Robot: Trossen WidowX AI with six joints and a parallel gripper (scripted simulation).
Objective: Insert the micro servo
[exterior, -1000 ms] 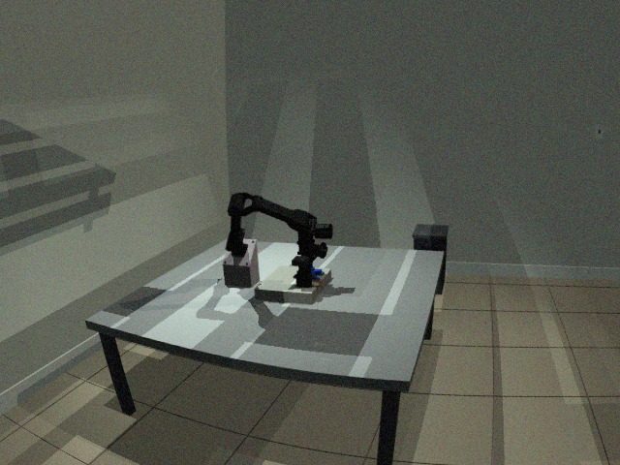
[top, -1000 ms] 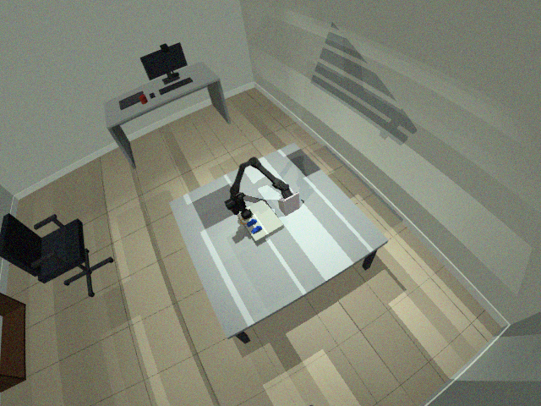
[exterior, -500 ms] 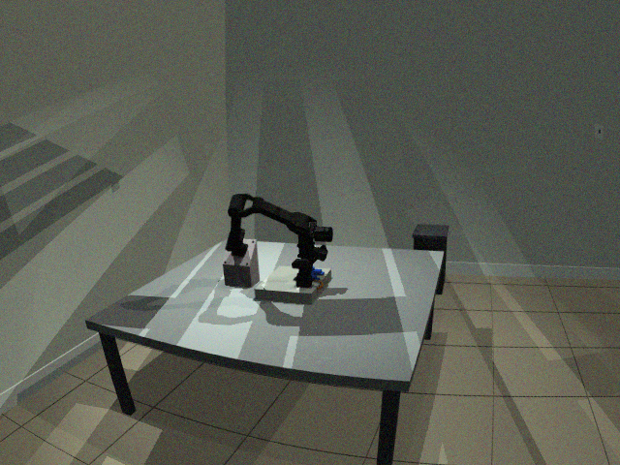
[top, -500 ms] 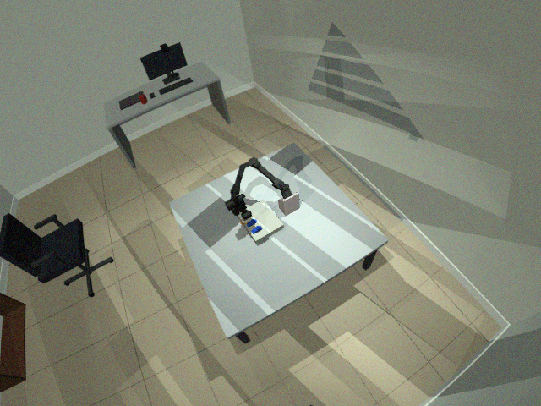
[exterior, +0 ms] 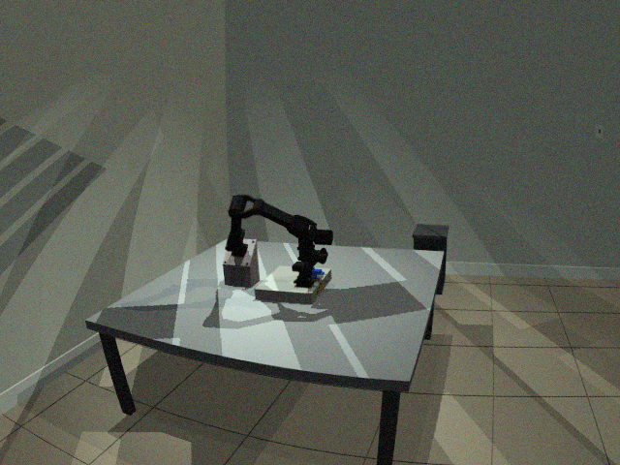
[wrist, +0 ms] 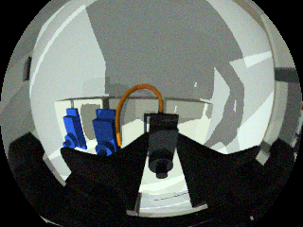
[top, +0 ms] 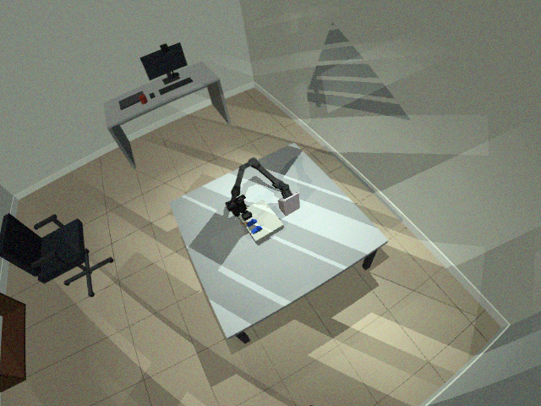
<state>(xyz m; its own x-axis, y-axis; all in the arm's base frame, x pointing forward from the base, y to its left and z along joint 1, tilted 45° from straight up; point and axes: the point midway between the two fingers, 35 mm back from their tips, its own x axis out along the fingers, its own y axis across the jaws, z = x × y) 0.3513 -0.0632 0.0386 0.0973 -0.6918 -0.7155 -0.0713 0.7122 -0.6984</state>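
Black servo pinched in the hand, at the deck beside two blue ones.

From the top view, the hand (top: 247, 215) (exterior: 302, 283) (wrist: 162, 136) is over the left part of the pale deck (top: 271, 227) (exterior: 285, 294) (wrist: 196, 129), near the blue servos (top: 256, 229) (exterior: 317, 273) (wrist: 104, 130), on the table (top: 305, 262) (exterior: 250, 345) (wrist: 156, 57). The exterior view shows it low at the deck's right side. In the wrist view its fingers, partly open, grip the micro servo (wrist: 163, 134), whose orange cable (wrist: 142, 87) arches left; whether it is seated, I cannot tell.
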